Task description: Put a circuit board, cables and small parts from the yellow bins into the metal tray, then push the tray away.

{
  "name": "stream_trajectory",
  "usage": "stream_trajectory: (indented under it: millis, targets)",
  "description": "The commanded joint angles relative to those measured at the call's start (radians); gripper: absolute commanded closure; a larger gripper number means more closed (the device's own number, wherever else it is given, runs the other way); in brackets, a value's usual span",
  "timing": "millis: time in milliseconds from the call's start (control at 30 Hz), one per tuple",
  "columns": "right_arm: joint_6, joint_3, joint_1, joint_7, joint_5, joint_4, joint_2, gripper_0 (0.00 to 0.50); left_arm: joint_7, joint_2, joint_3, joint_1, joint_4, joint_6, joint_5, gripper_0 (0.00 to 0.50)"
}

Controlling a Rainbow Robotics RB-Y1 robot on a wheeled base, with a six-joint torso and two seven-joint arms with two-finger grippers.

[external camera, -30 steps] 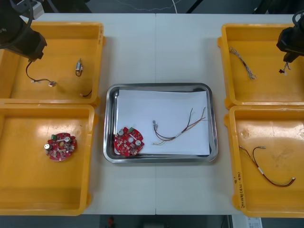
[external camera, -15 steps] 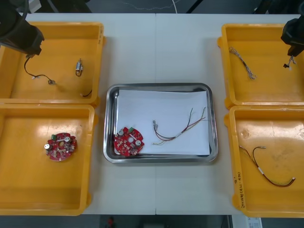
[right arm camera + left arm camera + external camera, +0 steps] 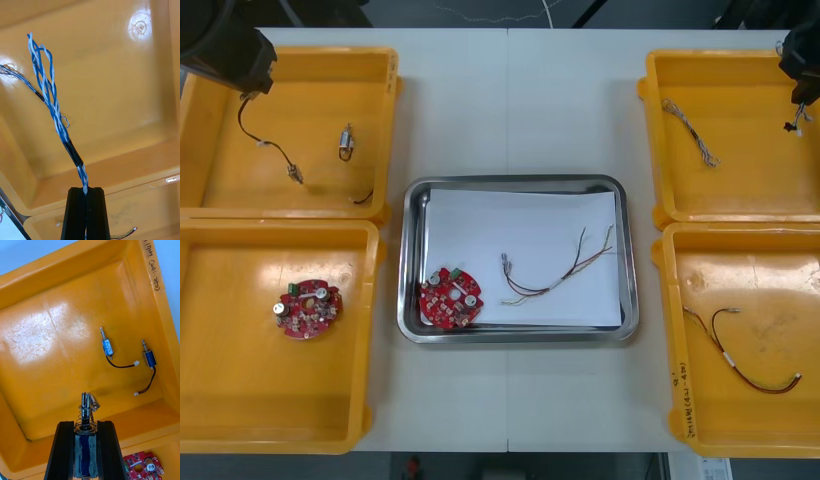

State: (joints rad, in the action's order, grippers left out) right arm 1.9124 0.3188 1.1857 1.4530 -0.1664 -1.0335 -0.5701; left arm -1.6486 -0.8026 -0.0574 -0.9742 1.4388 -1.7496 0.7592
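Both arms have drawn back toward the table's far corners over the last second, lifting what they hold.

The left gripper (image 3: 85,424) hangs over the far left bin (image 3: 320,52). Its fingers are clamped on a small part (image 3: 86,415) with a blue body and a spring that pokes out just past the fingertips. The part's black lead (image 3: 265,145) trails down from the gripper toward the bin floor, and another small part hangs caught at its end. Beyond the fingertips, on the bin floor, lie a second part (image 3: 107,347) and a third part (image 3: 149,358). They are near each other, each has its own black lead, and both are well apart from the held one.

The right gripper (image 3: 86,188) is over the far right bin (image 3: 720,57). Its fingers are pressed together on the end of a blue and white cable (image 3: 52,101), which stands straight out from the fingertips. A loose twisted cable (image 3: 690,130) lies in the same bin, off to the tray side of the gripper.

The tray (image 3: 520,335) sits between the two grippers and nearer the robot than both. It has not moved. Inside it, a board (image 3: 450,297) lies in the near corner on the left gripper's side. A red and yellow cable (image 3: 555,275) lies just beside the board, toward the right gripper's side.
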Motion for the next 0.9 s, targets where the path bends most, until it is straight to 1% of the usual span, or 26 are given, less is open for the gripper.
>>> stream_trajectory:
  millis: [33,200,400,600,700,900]
  targets:
    - [0.007,0.014,0.003,0.026,-0.008,-0.040,-0.005,0.500,0.128,0.000,0.010,-0.057,0.022,0.015,-0.012,0.500]
    - [0.007,0.014,0.005,0.026,0.004,-0.040,0.004,0.500,0.128,0.000,-0.021,-0.055,0.006,0.035,-0.024,0.500]
    - [0.007,0.014,0.003,0.027,0.008,-0.040,0.010,0.500,0.115,0.011,-0.036,-0.054,-0.077,0.068,-0.018,0.500]
    - [0.007,0.014,0.003,0.032,0.010,-0.040,0.012,0.500,0.115,0.020,-0.111,-0.052,-0.161,0.159,-0.032,0.500]
    - [0.007,0.016,0.005,0.033,0.010,-0.040,0.012,0.500,0.113,0.023,-0.131,-0.052,-0.192,0.193,-0.038,0.500]
    - [0.007,0.016,0.005,0.033,0.016,-0.045,0.012,0.500,0.112,0.025,-0.131,-0.052,-0.196,0.183,-0.046,0.500]
